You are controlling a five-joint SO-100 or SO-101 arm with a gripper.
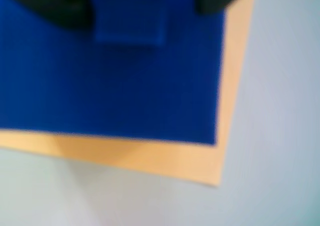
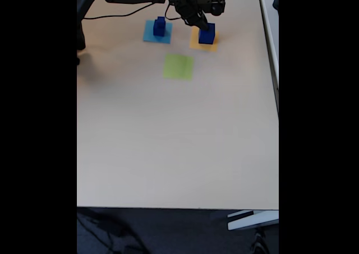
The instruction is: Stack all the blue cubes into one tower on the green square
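Blue is crowding my wrist view: a big dark-blue cube (image 1: 110, 86) is sitting on the orange-yellow square (image 1: 150, 158), its near edge parallel to the paper's edge, with what looks like a smaller blue cube (image 1: 130, 16) on top of it. My claw (image 1: 135, 4) is showing as two dark blurred shapes flanking that upper piece, because I am reaching over it at a slant to pick it up. I cannot tell whether the jaws are pressing on it or standing just clear.

In the fixed view, my claw (image 2: 203, 25) is hovering at the top of the blue cubes (image 2: 207, 35) on the orange-yellow square (image 2: 203, 43). To its left another stack of blue cubes (image 2: 160, 26) is waiting on the light-blue square (image 2: 157, 36). The green square (image 2: 179, 67) is lying bare on the desk (image 2: 179, 142), nearer the camera, between the two, so I judge the tower there is not yet started.
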